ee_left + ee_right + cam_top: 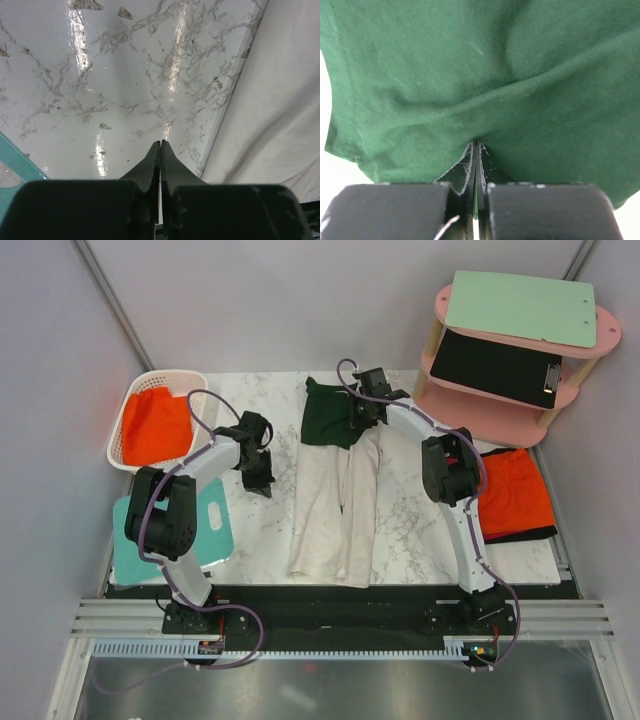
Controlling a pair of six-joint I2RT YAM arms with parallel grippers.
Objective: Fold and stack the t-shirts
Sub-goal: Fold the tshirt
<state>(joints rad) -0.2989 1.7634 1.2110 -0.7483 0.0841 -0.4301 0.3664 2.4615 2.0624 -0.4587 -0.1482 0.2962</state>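
Done so far: the white shirt (330, 510) is lying in the middle of the table (410, 525) as a long narrow strip. Its sides seem to be turned in, but it is not yet folded short.
Green shirt: the green shirt (325, 420) is sitting bunched at 12 o'clock of the white shirt, overlapping that shirt's far end, and no neat fold is showing in it.
Left to do: by my judgement most of the job is waiting. The green shirt needs spreading and folding, the white strip needs shortening, and then one goes on top of the other.
Right gripper: the right gripper (358, 418) is reaching to 12 o'clock. Its jaws are pressed together, apparently resting on the green cloth.
Left gripper: the left gripper (264, 488) is hovering with its jaws pressed together and holding nothing. It is at 9 o'clock of the white shirt, just beside that shirt's edge.
Top view alone is showing: the whole layout, including both shirts together and a basket (128, 405) at 10 o'clock.
Left wrist view alone is showing: the fingertips meeting over bare marble, with the white hem running past at 3 o'clock and not touching them.
Right wrist view alone is showing: a crease in the green cloth running across beyond the closed tips, which the top view is hiding under the arm.
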